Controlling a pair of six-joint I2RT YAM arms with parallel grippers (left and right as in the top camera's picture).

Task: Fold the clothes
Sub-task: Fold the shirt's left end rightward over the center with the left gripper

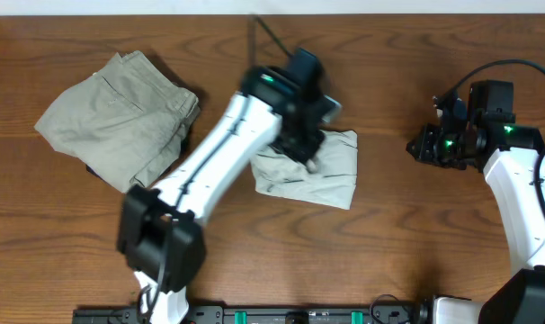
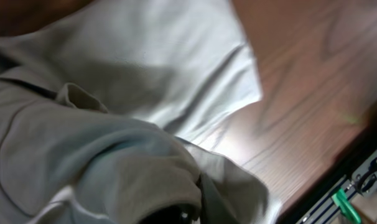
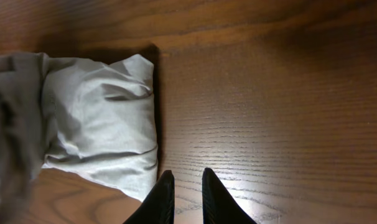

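The T-shirt (image 1: pixel 331 175) lies on the bench (image 1: pixel 407 252) as a small, rumpled bundle, already folded down a good way by the look of it. The left gripper (image 1: pixel 310 158) is raised above it. In the wrist view cloth is heaped right over the left jaws, so I can't tell whether they pinch fabric or not. The right gripper (image 3: pixel 187 186) hangs near the shirt's opposite edge, not touching it. Its jaws are almost together with a thin gap, holding nothing.

The trousers (image 1: pixel 120 117) sit well apart from the shirt, beyond the left arm.

My worry is that the left jaws have caught several layers. If so, lifting would drag the bundle open or slide it across the wood. Nothing pins the shirt's other edge, and fabric this thin and limp slumps easily, so a fold could collapse.
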